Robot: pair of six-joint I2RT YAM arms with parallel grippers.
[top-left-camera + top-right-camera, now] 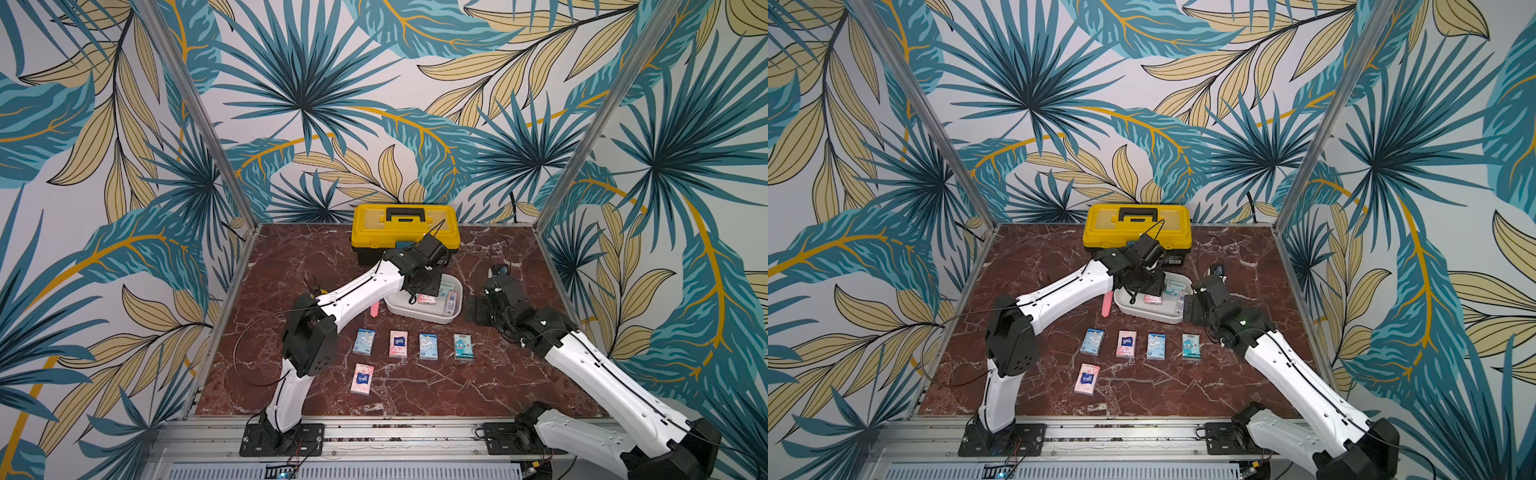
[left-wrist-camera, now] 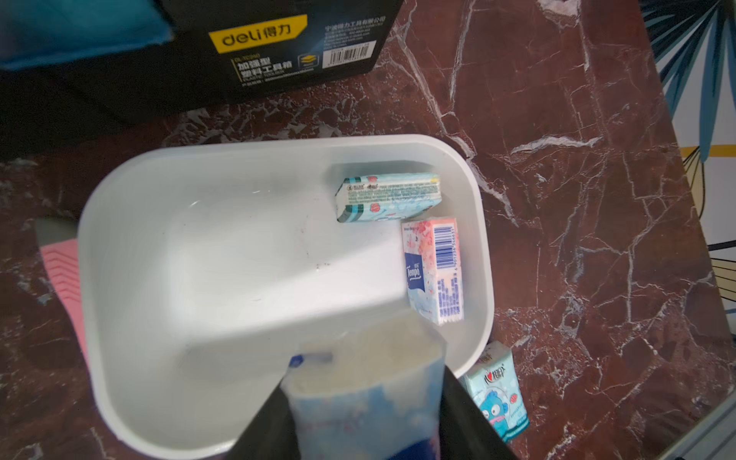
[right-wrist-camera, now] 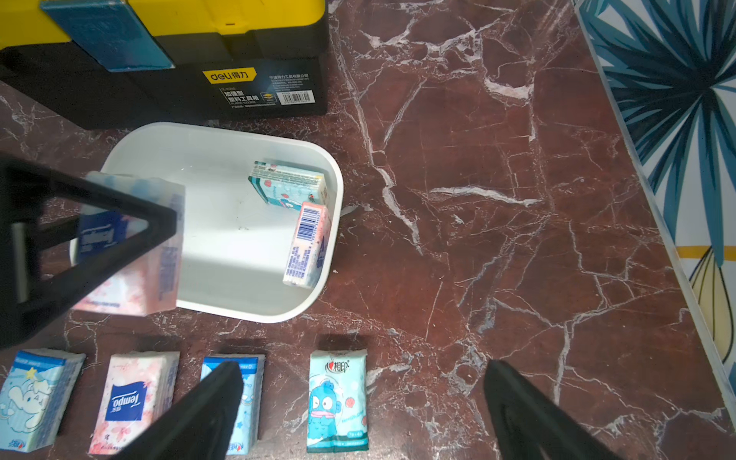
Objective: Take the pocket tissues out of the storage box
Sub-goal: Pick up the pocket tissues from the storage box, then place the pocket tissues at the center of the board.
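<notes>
Pink pack [image 3: 127, 290] is hanging clamped in my left gripper [image 2: 362, 414] over the box [image 3: 227, 255], likely bound for the row [image 1: 399, 344] nearer the bench's [image 1: 457, 386] front edge; right gripper [image 3: 362, 370] is gaping.

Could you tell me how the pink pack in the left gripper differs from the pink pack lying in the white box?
The gripped pink pack is clamped in the left gripper over the storage box; the loose pink pack leans free against the box's wall. In the right wrist view the gripped pink pack shows its dark-blue label, the loose pink pack its barcode side. Both are pink floral Tempo packs.
</notes>
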